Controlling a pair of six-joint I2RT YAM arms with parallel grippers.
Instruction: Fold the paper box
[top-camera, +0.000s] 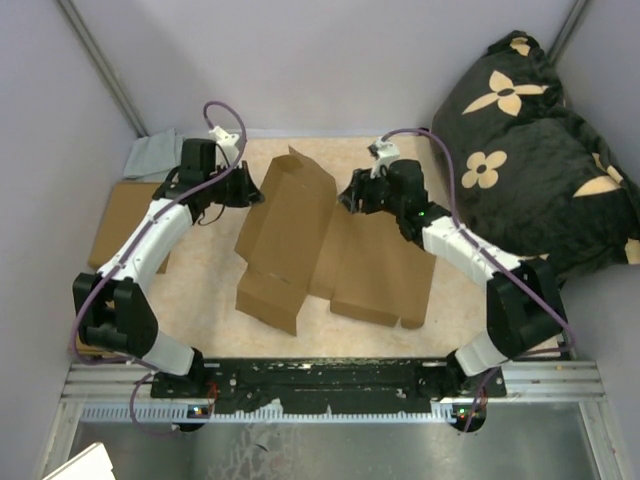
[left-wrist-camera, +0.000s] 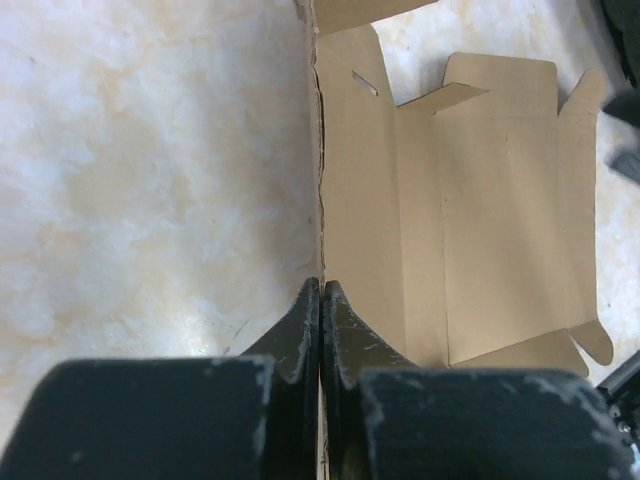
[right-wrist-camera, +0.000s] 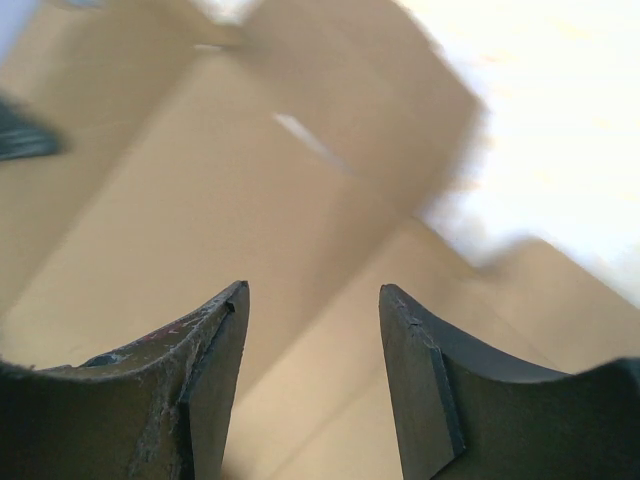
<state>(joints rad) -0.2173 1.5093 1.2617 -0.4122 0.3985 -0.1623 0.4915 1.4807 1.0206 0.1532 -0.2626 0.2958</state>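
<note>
One paper box (top-camera: 300, 235), one flowered cushion (top-camera: 530, 150).

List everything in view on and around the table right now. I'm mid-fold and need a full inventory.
brown corrugated cardboard sheet with flaps: one, brown, table centre, left part lifted, the rest flat
smaller brown cardboard boxes: count unclear, brown, left table edge, partly under the left arm
crumpled grey cloth: one, grey, far left corner
black cushion with beige flower prints: one, possibly two, black and beige, far right
marbled table top: one, beige, under everything
left hand: one, black, shut on the sheet's left edge
right hand: one, black, open above the sheet's far right part, holding nothing
</note>
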